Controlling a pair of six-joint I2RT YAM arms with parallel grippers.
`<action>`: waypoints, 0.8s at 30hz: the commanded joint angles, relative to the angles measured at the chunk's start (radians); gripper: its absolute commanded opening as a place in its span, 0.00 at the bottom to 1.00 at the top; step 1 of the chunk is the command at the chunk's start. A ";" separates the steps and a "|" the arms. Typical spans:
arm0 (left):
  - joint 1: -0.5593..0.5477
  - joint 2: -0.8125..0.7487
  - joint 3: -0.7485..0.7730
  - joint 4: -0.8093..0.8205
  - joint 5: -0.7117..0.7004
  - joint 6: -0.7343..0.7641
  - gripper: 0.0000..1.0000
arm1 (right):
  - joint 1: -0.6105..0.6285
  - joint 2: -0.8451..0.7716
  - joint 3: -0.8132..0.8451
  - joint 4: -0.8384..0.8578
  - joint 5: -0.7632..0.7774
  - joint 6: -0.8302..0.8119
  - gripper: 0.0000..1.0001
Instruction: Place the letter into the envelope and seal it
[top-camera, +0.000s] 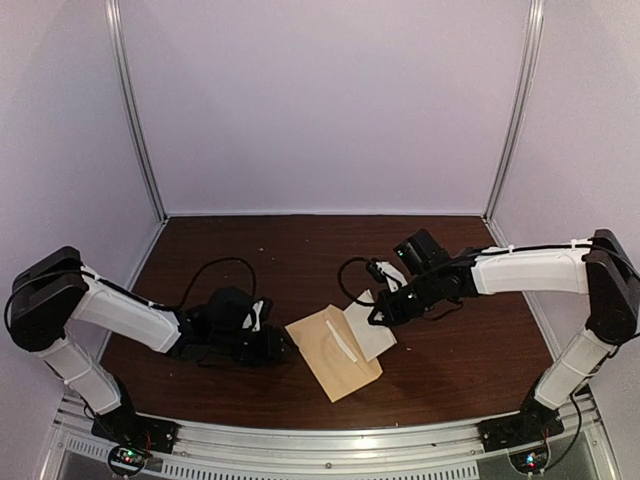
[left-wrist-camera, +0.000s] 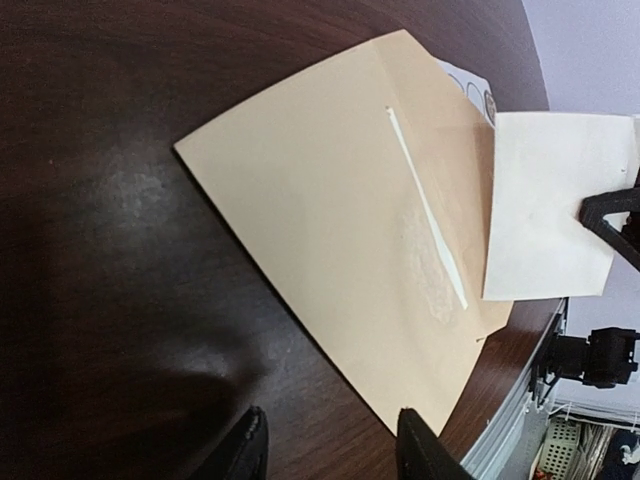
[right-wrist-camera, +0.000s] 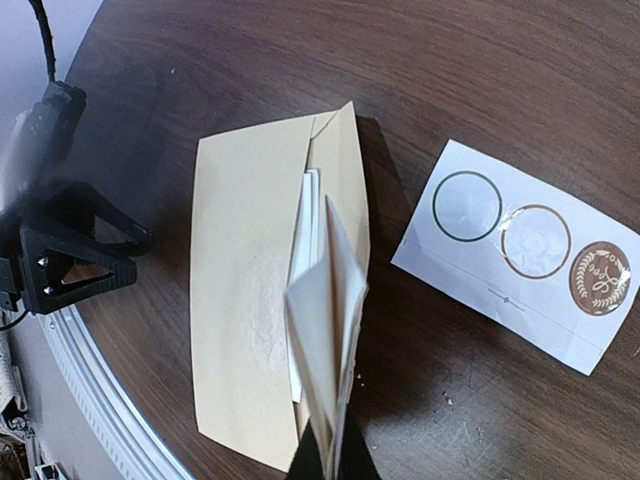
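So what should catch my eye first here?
Probably the tan envelope, lying flat on the dark table between the two arms. The right gripper pinches a folded letter, tilted up over the envelope's open side, and a white card with one round sticker and two empty rings lies beside the envelope. The left gripper hovers open at the envelope's edge.
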 joint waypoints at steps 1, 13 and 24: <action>-0.015 0.044 0.033 0.101 0.054 -0.024 0.45 | -0.008 0.020 0.020 -0.020 -0.011 -0.010 0.00; -0.036 0.136 0.051 0.171 0.103 -0.050 0.45 | -0.011 0.072 0.037 -0.051 0.023 -0.008 0.00; -0.039 0.152 0.056 0.179 0.113 -0.056 0.45 | -0.010 0.100 0.046 -0.077 0.045 -0.003 0.00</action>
